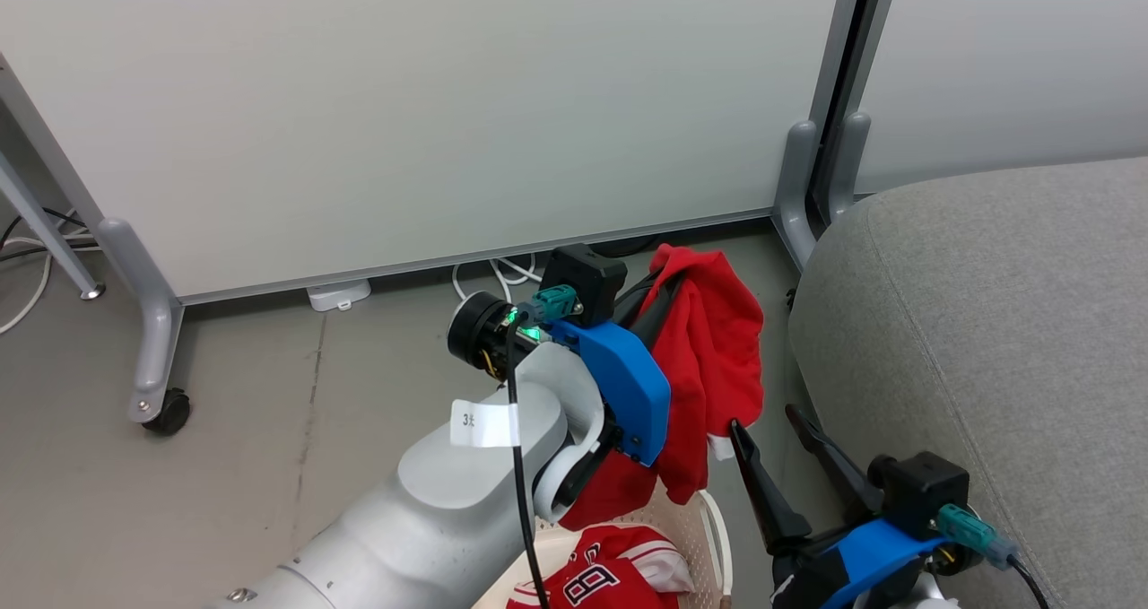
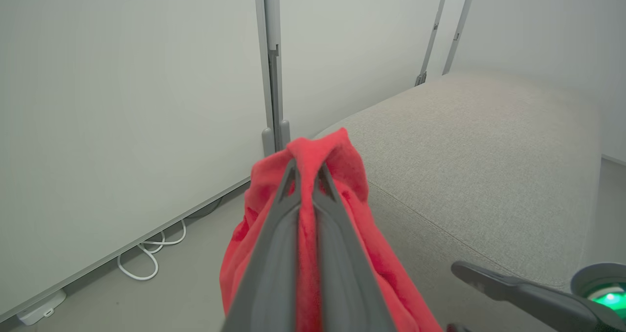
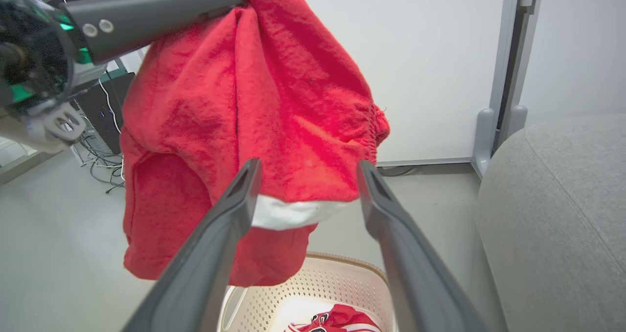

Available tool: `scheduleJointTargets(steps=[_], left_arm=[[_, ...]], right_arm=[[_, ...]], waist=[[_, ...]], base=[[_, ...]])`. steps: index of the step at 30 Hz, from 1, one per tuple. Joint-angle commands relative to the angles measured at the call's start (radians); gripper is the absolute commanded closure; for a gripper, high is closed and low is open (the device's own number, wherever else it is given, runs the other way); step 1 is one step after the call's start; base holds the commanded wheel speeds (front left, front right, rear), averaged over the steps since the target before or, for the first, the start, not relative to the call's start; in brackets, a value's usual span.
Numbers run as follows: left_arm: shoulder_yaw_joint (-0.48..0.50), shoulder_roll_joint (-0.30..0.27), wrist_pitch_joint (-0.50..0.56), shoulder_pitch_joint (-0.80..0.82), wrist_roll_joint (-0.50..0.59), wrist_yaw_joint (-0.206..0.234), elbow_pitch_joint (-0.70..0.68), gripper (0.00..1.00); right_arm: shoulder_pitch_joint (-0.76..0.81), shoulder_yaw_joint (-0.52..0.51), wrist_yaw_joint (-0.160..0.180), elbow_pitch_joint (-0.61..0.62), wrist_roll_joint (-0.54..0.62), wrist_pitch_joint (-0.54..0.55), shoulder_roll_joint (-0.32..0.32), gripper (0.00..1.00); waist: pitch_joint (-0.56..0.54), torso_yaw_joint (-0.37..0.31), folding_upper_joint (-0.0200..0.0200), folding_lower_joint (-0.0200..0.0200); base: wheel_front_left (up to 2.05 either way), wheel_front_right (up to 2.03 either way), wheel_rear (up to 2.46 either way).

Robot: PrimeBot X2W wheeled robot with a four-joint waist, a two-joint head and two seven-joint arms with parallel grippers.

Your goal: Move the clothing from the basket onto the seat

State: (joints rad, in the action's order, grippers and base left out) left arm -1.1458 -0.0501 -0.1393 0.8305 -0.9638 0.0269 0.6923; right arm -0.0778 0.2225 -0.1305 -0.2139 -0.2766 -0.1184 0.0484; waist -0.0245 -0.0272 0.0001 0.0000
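The plain red garment [image 1: 717, 349] hangs in the air above the cream basket [image 1: 713, 519], pinched at its top by my left gripper [image 1: 665, 266], which is shut on it. In the left wrist view the fabric [image 2: 342, 175] bunches around the closed gripper [image 2: 305, 168]. The red jersey [image 1: 610, 578] with white stripes lies inside the basket. My right gripper [image 1: 765, 421] stands open just right of the hanging garment, its fingers [image 3: 230, 210] spread below the cloth [image 3: 254, 102], holding nothing. The light-grey seat [image 1: 987, 322] fills the right side.
White partition panels [image 1: 448, 98] on grey feet [image 1: 152, 340] with a caster stand behind. White cables [image 1: 502, 277] and a small white box [image 1: 338, 294] lie at the panel's base. A post foot [image 1: 794, 187] stands by the seat's corner. Grey floor [image 1: 269, 456] spreads to the left.
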Motion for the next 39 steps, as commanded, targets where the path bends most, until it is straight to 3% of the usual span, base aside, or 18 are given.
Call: scheduleJointTargets(steps=[1,18,39], left_arm=[[-0.002,0.0,-0.007,0.019,-0.006,0.005,0.003,1.0],[-0.082,0.0,-0.042,0.042,-0.085,0.009,0.01,1.0],[-0.125,0.0,-0.049,0.047,-0.132,0.015,0.001,1.0]], right_arm=[[-0.003,0.003,0.0,0.0,0.005,0.002,0.004,0.0],[-0.149,0.074,0.0,-0.113,0.025,0.115,0.004,0.0],[-0.323,0.203,0.0,-0.279,-0.103,0.124,0.004,0.0]], waist=[[0.0,0.0,-0.0001,0.0],[-0.007,0.005,-0.0001,0.0],[-0.011,0.017,-0.0001,0.0]], base=[[0.0,0.0,0.0],[0.0,0.0,0.0],[0.0,0.0,0.0]])
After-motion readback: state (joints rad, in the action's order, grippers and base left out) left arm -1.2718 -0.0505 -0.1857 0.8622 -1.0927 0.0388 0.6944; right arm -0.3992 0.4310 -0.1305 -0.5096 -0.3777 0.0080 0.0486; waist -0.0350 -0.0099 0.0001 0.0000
